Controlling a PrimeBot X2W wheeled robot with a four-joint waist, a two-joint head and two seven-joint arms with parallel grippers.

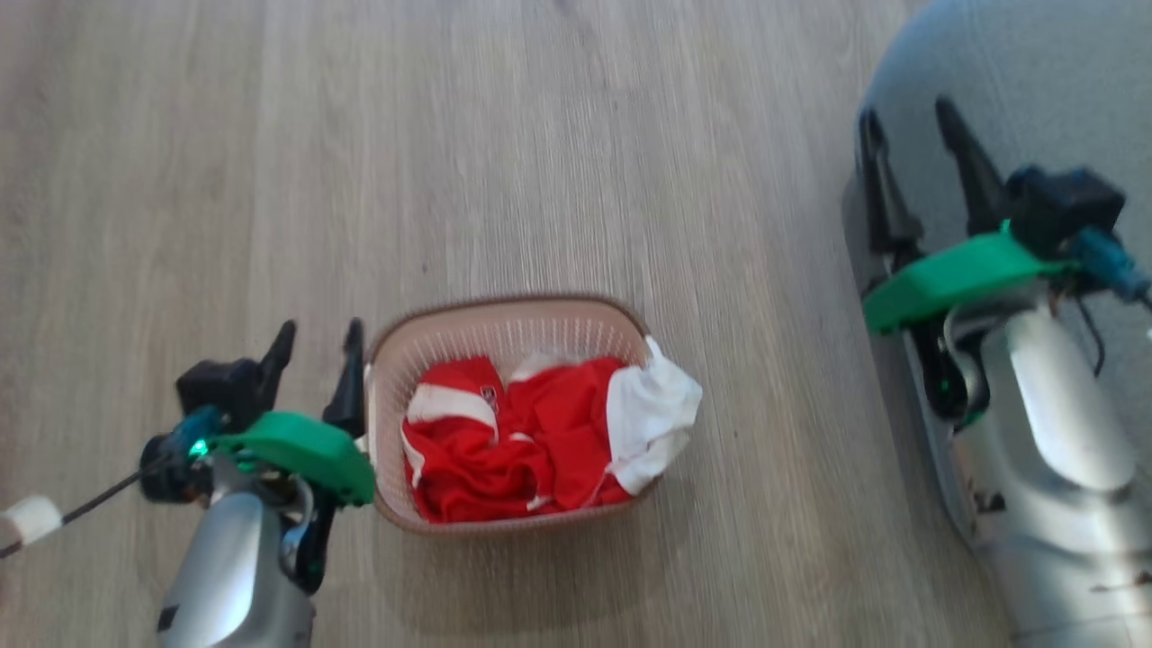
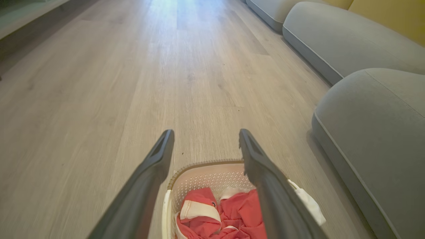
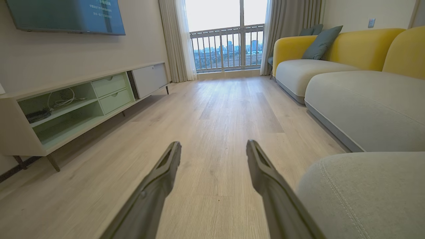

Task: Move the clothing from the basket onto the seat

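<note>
The cream basket (image 1: 396,396) stands on the wooden floor, holding the red clothing (image 1: 517,441) with white trim; a white sleeve hangs over its right rim. My left gripper (image 1: 319,337) is open just left of the basket, its right finger close to the rim. In the left wrist view the open left gripper (image 2: 206,136) hovers over the basket (image 2: 206,172) and the clothing (image 2: 239,212). My right gripper (image 1: 909,112) is open over the front edge of the grey seat (image 1: 1035,81). The right wrist view has that open gripper (image 3: 214,147) above the floor, with the seat (image 3: 365,196) at lower right.
Wooden floor (image 1: 270,135) stretches around the basket. More grey cushions (image 3: 362,106) with yellow backs line the right wall. A low TV cabinet (image 3: 66,106) runs along the left wall, with a balcony window (image 3: 229,36) at the far end.
</note>
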